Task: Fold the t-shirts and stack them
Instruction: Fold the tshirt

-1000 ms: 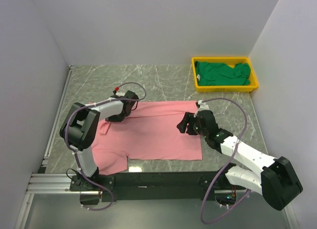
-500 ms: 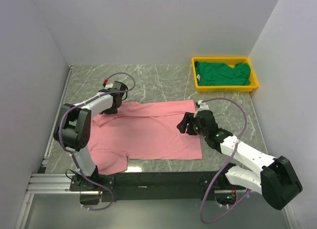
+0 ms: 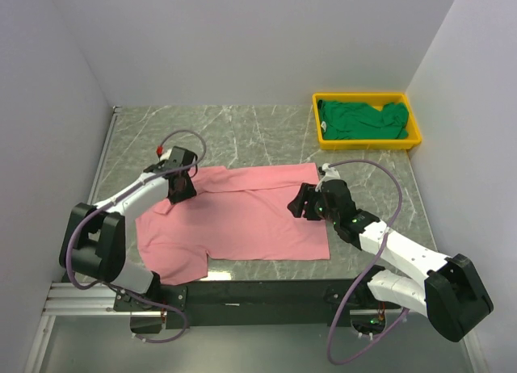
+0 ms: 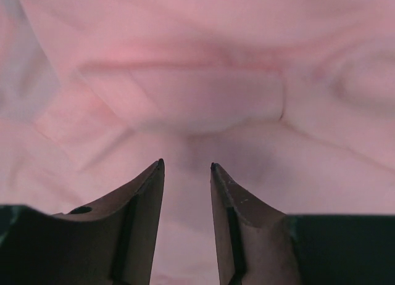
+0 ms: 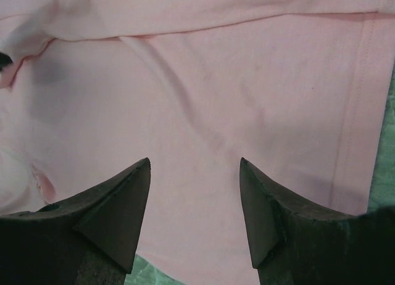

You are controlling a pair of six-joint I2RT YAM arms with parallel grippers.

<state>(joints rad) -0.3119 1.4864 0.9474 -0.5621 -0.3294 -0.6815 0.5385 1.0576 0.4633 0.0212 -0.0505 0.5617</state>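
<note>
A: Top view, quick. Where are the shirts?
B: The pink shirt (image 3: 242,220) is spread flat on the marble surface (image 3: 258,131), one sleeve toward the near edge. The green shirt (image 3: 359,120) is bunched in the yellow tray (image 3: 367,143) at the far right, well apart.
A: Pincers?
B: The left pincer (image 3: 179,187) is over the pink shirt's far-left corner and the right pincer (image 3: 300,202) is over its right part. I can't read the jaws from here.
A: Left wrist view?
B: The fingers (image 4: 145,198) stand a narrow gap apart with nothing pinched. The collar (image 4: 185,100) lies as a folded band just beyond the tips.
A: Right wrist view?
B: The jaws are spread wide and holding nothing, over smooth pink cloth. The stitched hem (image 5: 358,112) is at the right, with surface showing past it.
A: Handling?
B: I'd judge it light, limp and thin, so it will sag and crease once lifted, but it won't break. Take it at the edges, shoulder or collar on the left and hem corner on the right. Pinch low so the cloth bunches between the tips.
A: Any writing?
B: There are no brands, tags or print readable in any view.
</note>
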